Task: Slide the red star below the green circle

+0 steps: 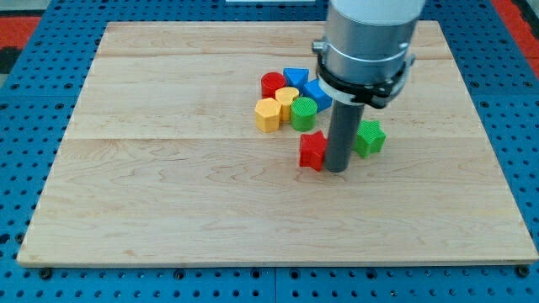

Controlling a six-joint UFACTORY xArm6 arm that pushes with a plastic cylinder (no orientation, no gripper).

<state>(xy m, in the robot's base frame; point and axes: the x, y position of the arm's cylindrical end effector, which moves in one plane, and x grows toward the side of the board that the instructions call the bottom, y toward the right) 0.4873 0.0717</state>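
The red star (312, 151) lies on the wooden board (168, 168), just below and slightly right of the green circle (303, 113). My tip (338, 169) rests on the board right against the red star's right side. The rod hides part of the space between the red star and a green star-like block (370, 137) to its right.
A cluster sits above the red star: a red circle (272, 84), a yellow hexagon-like block (268, 115), a yellow heart-like block (287, 100), a blue triangle-like block (295, 77) and a blue block (317, 93). The arm's grey body (368, 42) overhangs the cluster's right side.
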